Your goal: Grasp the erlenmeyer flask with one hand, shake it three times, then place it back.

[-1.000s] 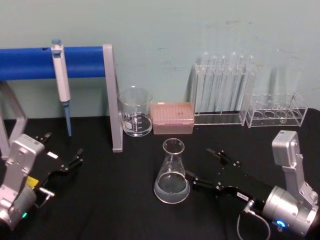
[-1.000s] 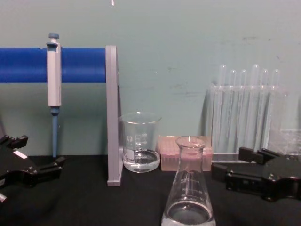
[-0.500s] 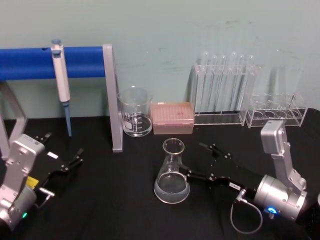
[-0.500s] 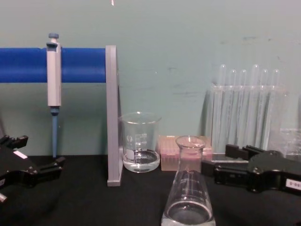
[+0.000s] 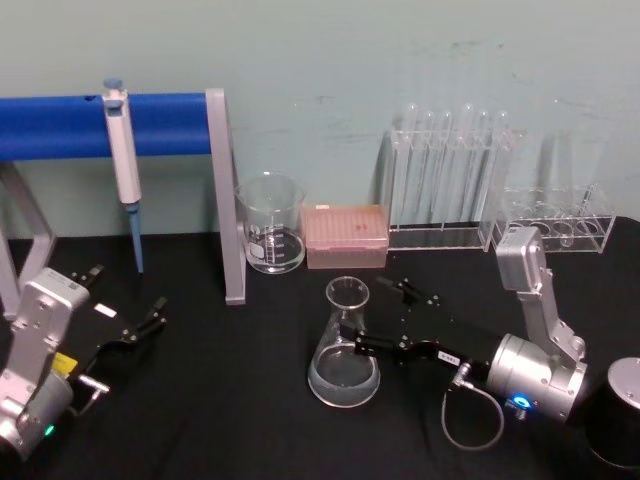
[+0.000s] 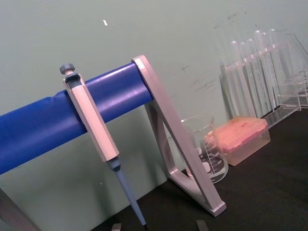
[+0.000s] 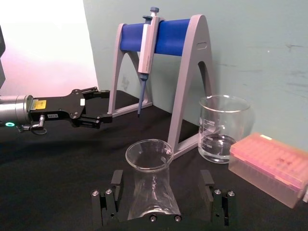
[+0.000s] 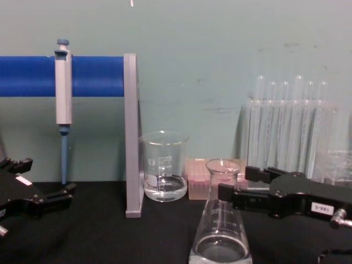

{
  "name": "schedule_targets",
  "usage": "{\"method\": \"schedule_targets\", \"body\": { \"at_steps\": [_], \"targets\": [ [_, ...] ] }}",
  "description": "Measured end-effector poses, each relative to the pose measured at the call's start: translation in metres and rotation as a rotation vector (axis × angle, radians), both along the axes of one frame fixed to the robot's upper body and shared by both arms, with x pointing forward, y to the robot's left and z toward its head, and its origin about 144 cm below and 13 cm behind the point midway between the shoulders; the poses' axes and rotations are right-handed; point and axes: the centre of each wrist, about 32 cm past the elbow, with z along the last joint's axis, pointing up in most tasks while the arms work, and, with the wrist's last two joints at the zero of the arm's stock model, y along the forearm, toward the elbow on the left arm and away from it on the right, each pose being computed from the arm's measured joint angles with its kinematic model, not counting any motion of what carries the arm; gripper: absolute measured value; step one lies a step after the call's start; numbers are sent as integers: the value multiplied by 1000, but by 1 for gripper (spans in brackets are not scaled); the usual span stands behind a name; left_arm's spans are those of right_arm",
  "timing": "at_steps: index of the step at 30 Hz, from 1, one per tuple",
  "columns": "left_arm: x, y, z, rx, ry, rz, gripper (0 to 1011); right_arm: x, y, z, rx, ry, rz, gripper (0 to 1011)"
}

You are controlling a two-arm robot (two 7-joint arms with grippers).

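1. Since half a second ago, your right gripper point(image 5: 360, 313) is sliding further toward the left of the head view. Its near finger is now reaching across the flask's neck while the far one is still short of it, where before both were stopping just short of it.
2. The flask is standing upright on the black table point(image 5: 250, 400) in the lower middle of the head view, with a little clear liquid pooling in its base.
3. The right jaws are standing wide apart and approaching the glass around where the neck starts widening. In the right wrist view a gap is showing on each side, so nothing is gripping yet.
4. Your left gripper point(image 5: 128, 288) is resting at the lower left of the head view, jaws apart, well away from the flask.
5. You are, I judge, finishing the approach, with closing as the next step.
6. Watch the height: if you are closing on the sloping wall rather than the straight neck, the fingers may be squeezing the glass out of the grip or tilting it.
7. Watch the centring too: one finger arriving first could be pushing the flask sideways or tipping it.
8. The beaker point(image 5: 271, 225) and the pink box point(image 5: 345, 235) are sitting near, just above the flask in the head view. A wide shake risks striking them or slopping liquid out.
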Motion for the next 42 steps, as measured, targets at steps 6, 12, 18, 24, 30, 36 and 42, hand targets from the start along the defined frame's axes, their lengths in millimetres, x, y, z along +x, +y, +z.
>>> {"method": "schedule_targets", "body": {
  "at_steps": [6,12,18,24,30,36,42],
  "targets": [
    [0,0,0,0,0,0,1001,6,5,0,-4,-2,16,1000],
    [0,0,0,0,0,0,1001,8,10,0,-10,-5,19,1000],
    [0,0,0,0,0,0,1001,7,16,-1,-13,-11,8,1000],
    [0,0,0,0,0,0,1001,7,21,-2,-12,-18,-5,1000],
    [0,0,0,0,0,0,1001,6,23,-2,-12,-20,-16,1000],
    [0,0,0,0,0,0,1001,5,25,-2,-13,-19,-25,1000],
    [0,0,0,0,0,0,1001,4,25,-1,-17,-19,-26,1000]
  ]
}}
